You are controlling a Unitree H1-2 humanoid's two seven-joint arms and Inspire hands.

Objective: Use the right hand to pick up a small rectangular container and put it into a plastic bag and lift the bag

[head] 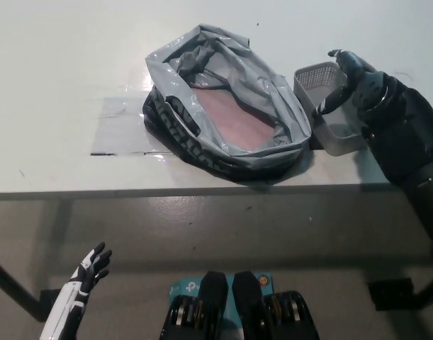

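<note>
Gaping plastic bag (227, 106) (container (326, 106) beside)

The black right hand (356, 79) is covering the right side of the grey container (321, 88), so that wall and most of the inside are staying out of sight. Whether the fingers are pressing on the container or only hovering over it is not showing clearly. The grey plastic bag (227, 106) is leaving the container's lower left corner in view beside its rim, and its folds are hiding how deep the pinkish inside goes. The right arm is running out of the picture at the right edge. The white left hand (88, 273) is sitting small at the lower left, its forearm being cut off by the bottom edge.
</note>
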